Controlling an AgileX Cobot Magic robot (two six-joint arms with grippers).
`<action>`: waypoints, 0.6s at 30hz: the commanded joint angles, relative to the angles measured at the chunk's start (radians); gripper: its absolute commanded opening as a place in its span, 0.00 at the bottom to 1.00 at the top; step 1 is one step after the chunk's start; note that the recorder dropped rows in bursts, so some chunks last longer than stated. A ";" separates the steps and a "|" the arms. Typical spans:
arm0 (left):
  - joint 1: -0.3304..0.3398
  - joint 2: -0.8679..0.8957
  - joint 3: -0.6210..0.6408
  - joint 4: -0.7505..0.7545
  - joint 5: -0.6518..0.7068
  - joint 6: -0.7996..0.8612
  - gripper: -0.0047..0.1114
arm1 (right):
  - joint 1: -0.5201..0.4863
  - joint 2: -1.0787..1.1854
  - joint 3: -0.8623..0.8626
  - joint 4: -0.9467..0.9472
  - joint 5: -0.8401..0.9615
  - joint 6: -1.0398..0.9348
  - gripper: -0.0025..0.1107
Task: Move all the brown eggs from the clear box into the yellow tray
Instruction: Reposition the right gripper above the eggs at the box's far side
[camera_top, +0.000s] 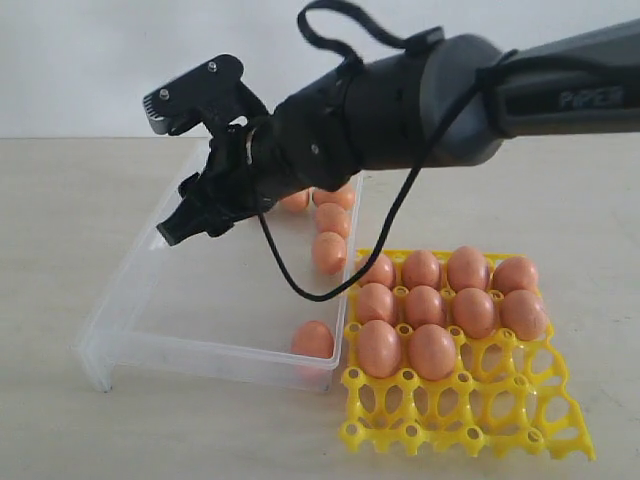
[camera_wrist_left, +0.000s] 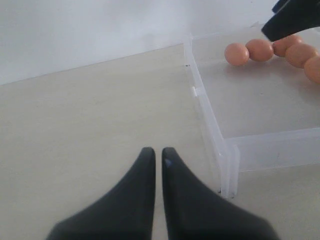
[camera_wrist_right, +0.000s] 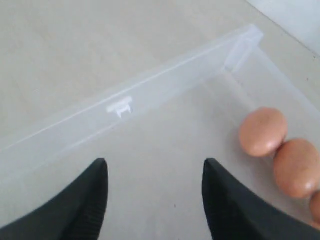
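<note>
While open, tool beside brown eggs.

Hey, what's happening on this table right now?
A robot is moving brown eggs from the clear box into the yellow tray. Ten sit in the tray; several lie in the box. The right arm hangs over the box, jaws open and empty. The left arm sits beside the box, jaws shut.

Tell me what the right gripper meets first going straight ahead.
Probably the bare floor of the clear box, just short of its long wall, though depth is unclear. The right gripper is open; the brown eggs lie off its line.
</note>
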 joint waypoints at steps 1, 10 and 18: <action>0.004 -0.004 0.004 0.000 -0.004 -0.011 0.08 | -0.011 0.105 0.000 -0.009 -0.156 0.015 0.42; 0.004 -0.004 0.004 0.000 -0.004 -0.011 0.08 | -0.061 0.132 0.000 -0.071 0.023 -0.163 0.42; 0.004 -0.004 0.004 0.000 -0.004 -0.011 0.08 | -0.072 0.117 -0.032 -0.247 0.094 -0.137 0.42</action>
